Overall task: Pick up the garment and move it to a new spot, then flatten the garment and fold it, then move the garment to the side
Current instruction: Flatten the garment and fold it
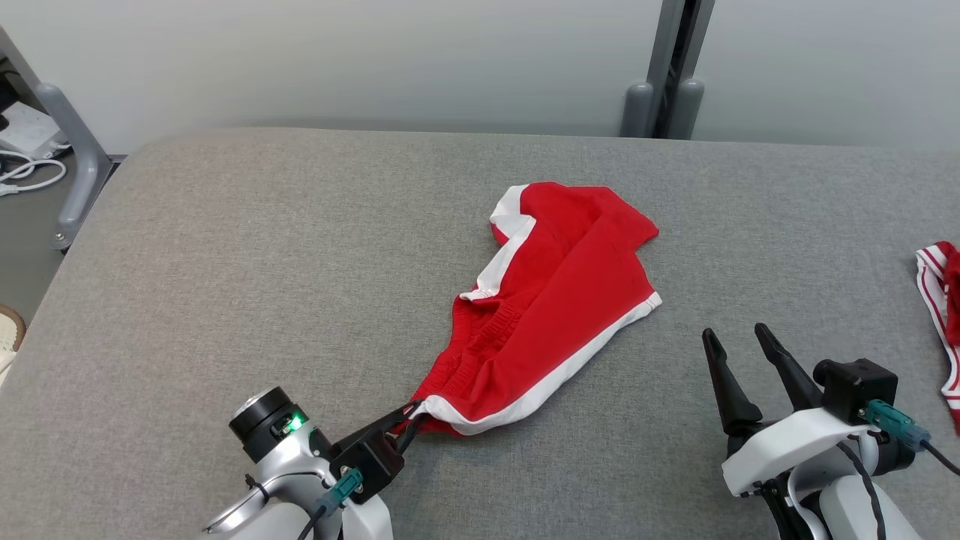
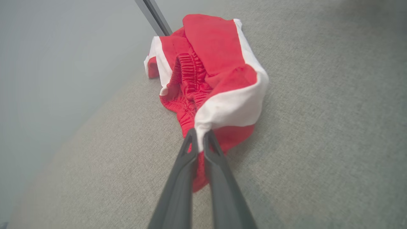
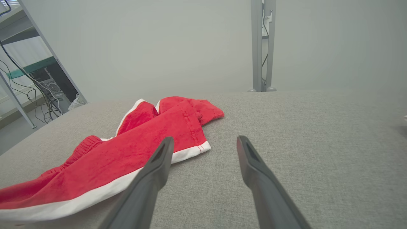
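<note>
The long dark fingers (image 2: pixel 178 178) of the left gripper (image 1: pixel 412 411) are clamped on a white-trimmed corner of the red shorts (image 1: pixel 555 300). The shorts are laid crumpled at the middle of the grey woven padded surface (image 1: pixel 225 262), their ribbed elastic waistband (image 1: pixel 491 330) bunched. The tapered fingers of the right gripper (image 1: pixel 733 334) are held wide apart near the shorts, with nothing gripped. A red, white-striped cloth (image 1: pixel 946 315) is seen at the right edge.
</note>
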